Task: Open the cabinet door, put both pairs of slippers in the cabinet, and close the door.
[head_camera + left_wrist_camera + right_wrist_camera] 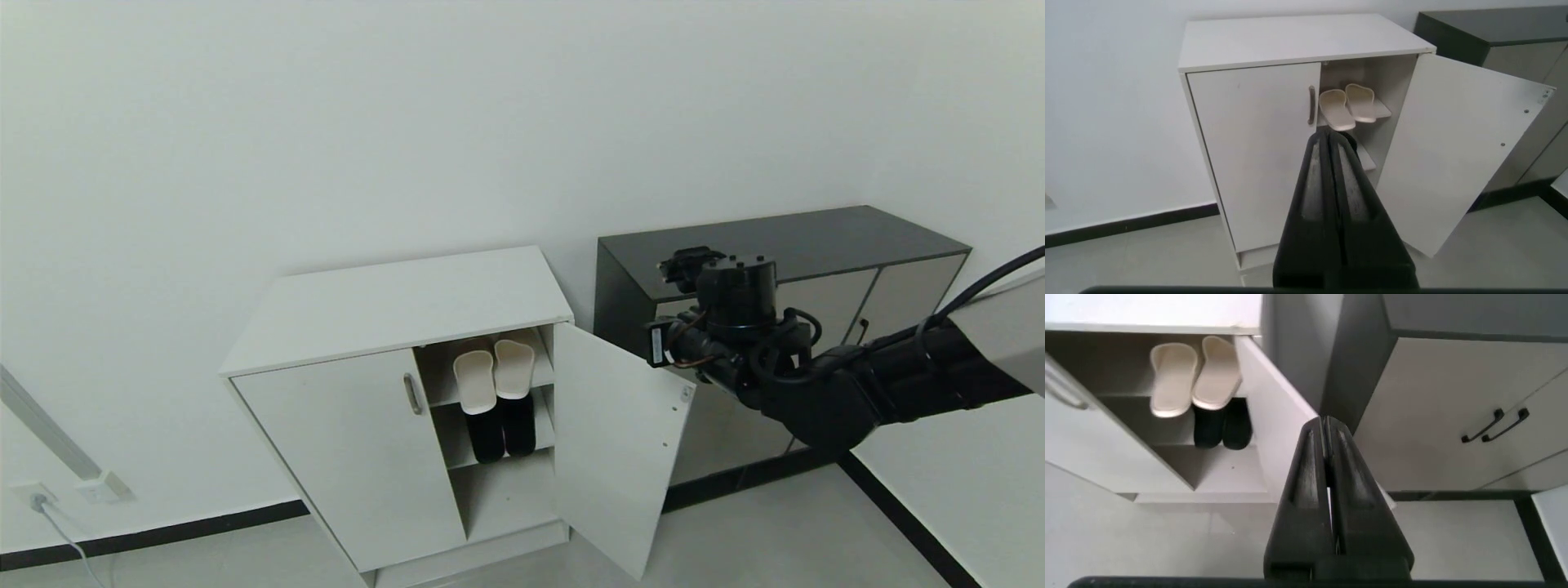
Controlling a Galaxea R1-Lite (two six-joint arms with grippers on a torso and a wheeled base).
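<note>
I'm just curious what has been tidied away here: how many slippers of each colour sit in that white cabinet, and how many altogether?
Cream slippers: 2
Black slippers: 2
Total: 4, all on the shelves of the white cabinet, beside its open door.

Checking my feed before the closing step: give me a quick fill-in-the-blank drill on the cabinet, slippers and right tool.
The white cabinet has its right door standing ____. Inside, the cream slippers sit ____ the black slippers. The right tool is empty and ____.
Missing words: open; above; shut.
</note>
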